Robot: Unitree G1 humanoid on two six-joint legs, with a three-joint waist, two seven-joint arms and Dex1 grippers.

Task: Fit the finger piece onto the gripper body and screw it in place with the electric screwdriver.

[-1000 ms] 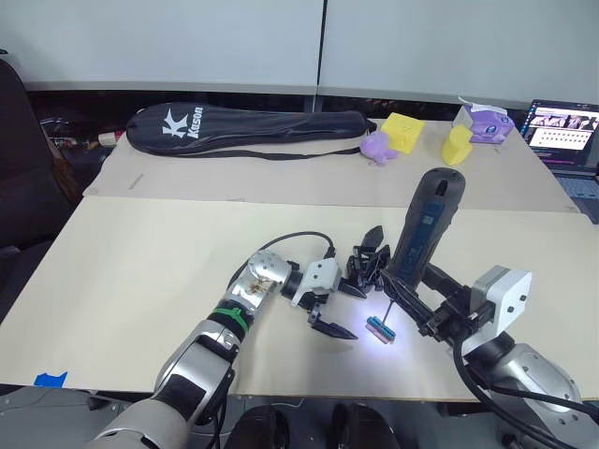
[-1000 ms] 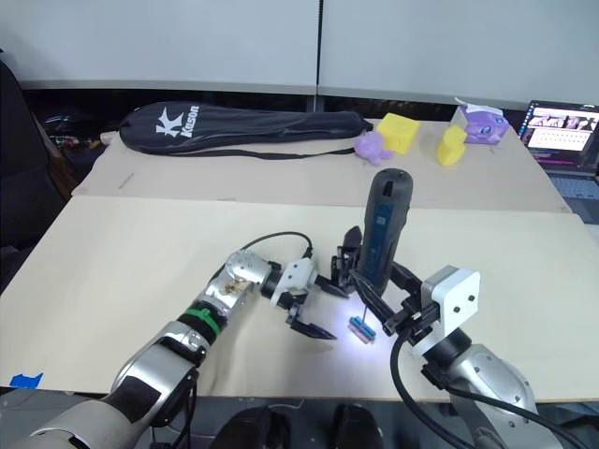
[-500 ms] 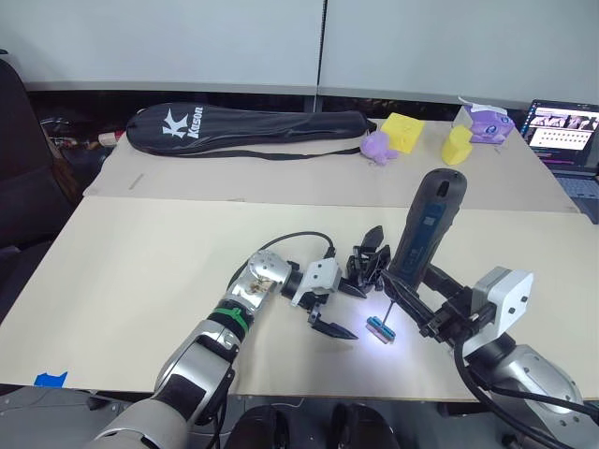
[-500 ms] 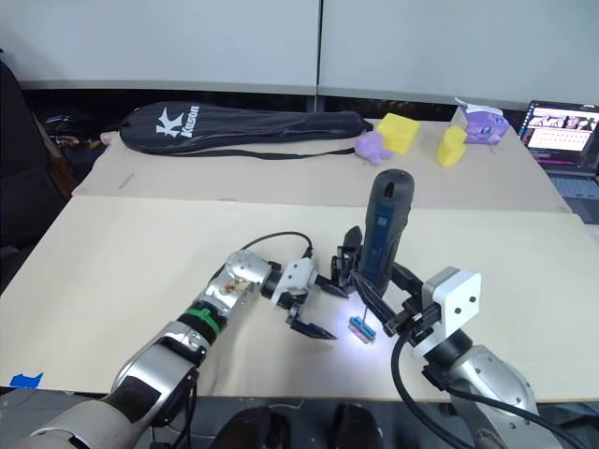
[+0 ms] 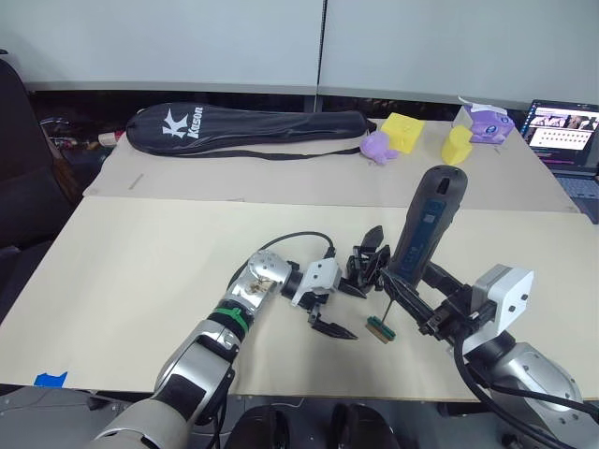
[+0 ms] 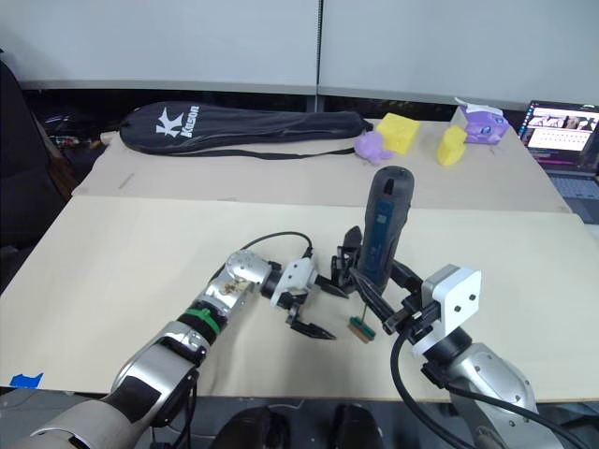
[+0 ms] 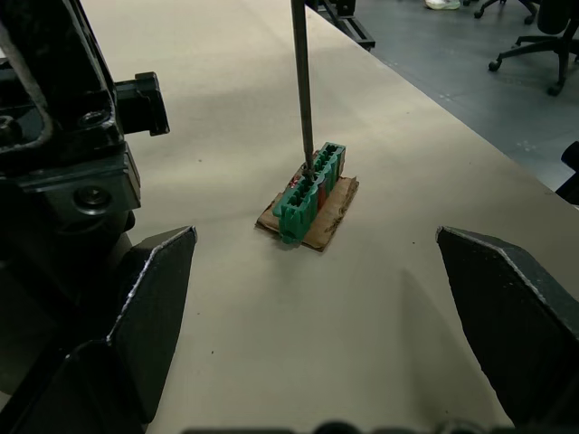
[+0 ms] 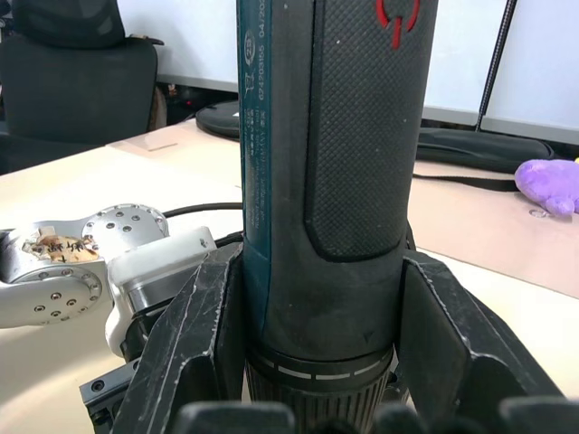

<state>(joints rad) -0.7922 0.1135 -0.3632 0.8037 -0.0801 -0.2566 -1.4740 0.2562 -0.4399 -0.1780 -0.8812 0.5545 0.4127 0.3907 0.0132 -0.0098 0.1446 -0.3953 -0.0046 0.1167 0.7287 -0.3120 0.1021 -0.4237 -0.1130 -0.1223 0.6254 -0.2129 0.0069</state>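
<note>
My right end effector (image 6: 393, 301) has both fingers clamped against the sides of the electric screwdriver (image 5: 423, 229), which stands nearly upright in my grip, leaning slightly away from me. Its thin bit points down and, in my left wrist view, its tip meets the top of a small green block (image 7: 309, 193) that rests on a scrap of brown card on the tabletop (image 5: 140, 271). The screwdriver's tip light is dark.

The gripper body (image 5: 367, 267) sits just ahead of my left end effector (image 5: 343, 309), between it and the screwdriver, with the finger piece (image 5: 372, 235) rising pointed from its top. My left end effector's fingers are spread wide with nothing between them; the near one lies beside the green block, the other reaches toward the gripper body, though I cannot tell if it touches.

The tabletop is pale beige board, with a second tan sheet beyond a seam. Well past both end effectors on that far sheet lie a long black racket bag (image 5: 243, 129), a purple soft toy (image 5: 378, 146), two yellow blocks (image 5: 403, 130) and a purple box (image 5: 485, 123). A laptop (image 5: 564, 127) sits off to my right, and a grey partition wall (image 5: 187, 42) closes the back.
</note>
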